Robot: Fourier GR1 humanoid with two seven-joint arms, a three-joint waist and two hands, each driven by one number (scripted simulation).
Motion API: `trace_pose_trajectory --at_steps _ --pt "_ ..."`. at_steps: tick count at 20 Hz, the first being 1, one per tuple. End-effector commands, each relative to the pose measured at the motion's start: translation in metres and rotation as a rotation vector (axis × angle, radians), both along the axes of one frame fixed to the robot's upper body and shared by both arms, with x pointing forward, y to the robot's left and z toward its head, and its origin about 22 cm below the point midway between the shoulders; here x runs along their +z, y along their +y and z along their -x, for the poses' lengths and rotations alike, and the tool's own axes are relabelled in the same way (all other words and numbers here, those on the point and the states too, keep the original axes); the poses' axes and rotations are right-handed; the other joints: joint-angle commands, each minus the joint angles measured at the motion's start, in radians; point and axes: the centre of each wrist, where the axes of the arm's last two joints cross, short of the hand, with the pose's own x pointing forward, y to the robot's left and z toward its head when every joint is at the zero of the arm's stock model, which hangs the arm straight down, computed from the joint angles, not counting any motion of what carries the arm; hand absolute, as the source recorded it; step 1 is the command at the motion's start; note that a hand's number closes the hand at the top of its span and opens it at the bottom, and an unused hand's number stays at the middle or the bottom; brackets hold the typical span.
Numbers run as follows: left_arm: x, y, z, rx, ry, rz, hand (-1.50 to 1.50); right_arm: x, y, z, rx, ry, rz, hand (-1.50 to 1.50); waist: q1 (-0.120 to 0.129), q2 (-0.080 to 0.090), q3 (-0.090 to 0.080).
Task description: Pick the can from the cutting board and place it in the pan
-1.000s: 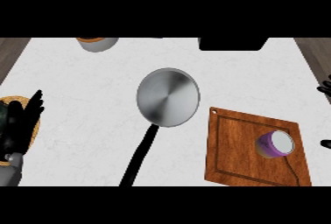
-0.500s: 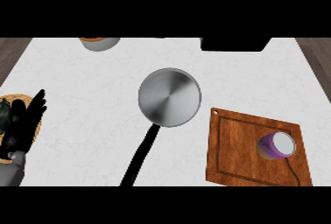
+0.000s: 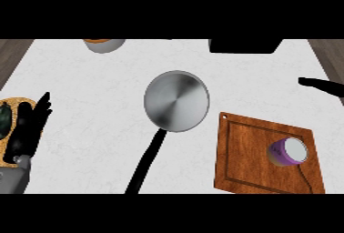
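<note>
The right robot hand [image 3: 324, 85] has just come back in at the right edge, fingers straight, above the can [image 3: 290, 151] lying untouched on the cutting board [image 3: 252, 154], while the left robot hand [image 3: 30, 129] rests open.

A white, faintly marbled bench [image 3: 101, 100] fills the view; strips of grey-brown wood floor [image 3: 12, 54] show past its 2 far corners.

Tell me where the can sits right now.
In the head view the can lies on the right part of the cutting board, at the counter's lower right, to the right of the pan.
</note>
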Motion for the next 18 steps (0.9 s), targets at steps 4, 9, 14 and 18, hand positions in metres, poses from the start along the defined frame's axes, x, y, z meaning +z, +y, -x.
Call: trace_pose_trajectory --at_steps 4,9,14,18 --pt "-0.012 -0.002 -0.003 0.010 0.000 0.011 0.00 -0.016 0.039 -0.013 0.059 0.086 0.175 -1.50 -0.007 0.001 0.001" --pt "-0.001 -0.014 -0.005 0.012 0.011 0.002 0.00 -0.054 0.034 -0.002 0.038 0.108 0.184 -1.50 -0.016 -0.002 0.002" --pt "0.012 0.016 0.000 0.016 -0.014 -0.007 0.00 -0.070 0.036 0.013 0.012 0.069 0.247 -1.50 -0.017 -0.003 0.002" --pt "-0.002 -0.005 0.016 0.010 -0.015 -0.019 0.00 -0.064 0.028 0.003 0.017 0.074 0.272 -1.50 -0.013 -0.003 0.002"
